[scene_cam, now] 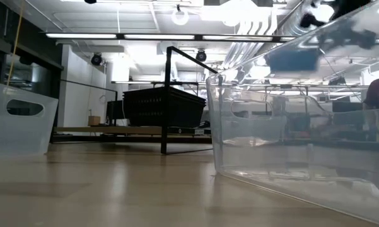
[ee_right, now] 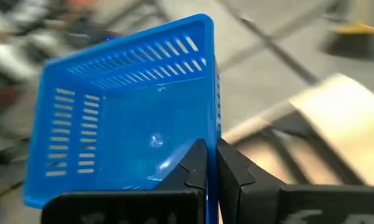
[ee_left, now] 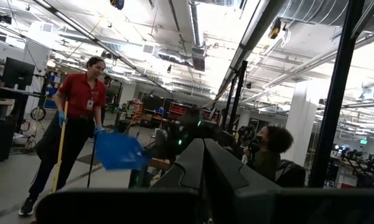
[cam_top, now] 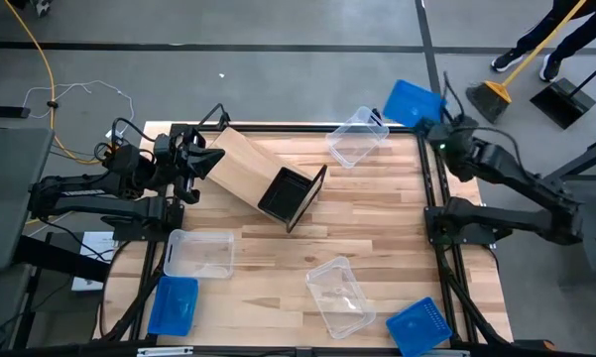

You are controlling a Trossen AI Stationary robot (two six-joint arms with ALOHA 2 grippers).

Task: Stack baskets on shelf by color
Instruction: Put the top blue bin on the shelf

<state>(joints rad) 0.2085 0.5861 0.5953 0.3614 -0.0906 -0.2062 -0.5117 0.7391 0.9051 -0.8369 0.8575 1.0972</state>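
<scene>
At the table's [cam_top: 377, 228] two o'clock corner, seen from above, the right pincer [cam_top: 436, 127] is pinched on the wall of a blue basket [cam_top: 413, 102], carried off the table edge. At ten o'clock the left pincer [cam_top: 200, 162], fingers pressed together, hovers empty by the shelf [cam_top: 268, 174], which stands askew near centre, a black basket [cam_top: 286, 193] inside. Clear baskets sit at one [cam_top: 357, 136], eight [cam_top: 198, 253] and six o'clock [cam_top: 339, 296]. Blue baskets rest at seven [cam_top: 174, 304] and five o'clock [cam_top: 419, 324]. A person with a broom [cam_top: 503, 84] stands beyond the table.
</scene>
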